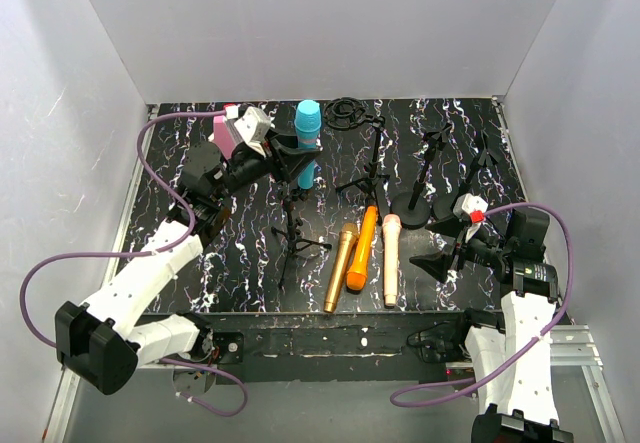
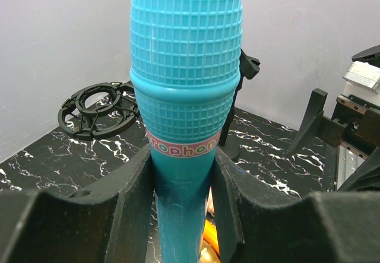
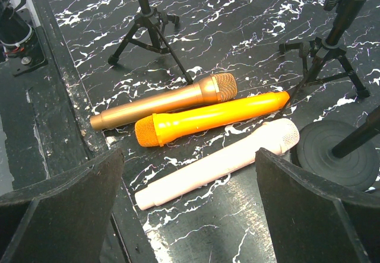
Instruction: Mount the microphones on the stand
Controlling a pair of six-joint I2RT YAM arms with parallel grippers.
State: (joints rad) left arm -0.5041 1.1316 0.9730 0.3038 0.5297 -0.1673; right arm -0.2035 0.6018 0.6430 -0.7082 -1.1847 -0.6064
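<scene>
Microphones look like light, stiff, hollow plastic, probably slick, so the best hold is mid-handle below the head. Cyan-blue microphone (image 1: 307,123) (image 2: 185,67) is upright at back-left over the table (image 1: 200,263), with the left gripper (image 1: 298,160) (image 2: 181,209) clamped on its slim handle under the gridded bulb head and pink label band. Gold microphone (image 1: 340,266) (image 3: 166,101), orange microphone (image 1: 362,248) (image 3: 208,117) and peach-pink microphone (image 1: 390,258) (image 3: 219,162) lie side by side near the front edge, the orange one reversed. Right gripper (image 1: 435,263) (image 3: 190,215) hovers beside them, jaws wide, empty. Tripod stand (image 1: 295,233) is nearby.
</scene>
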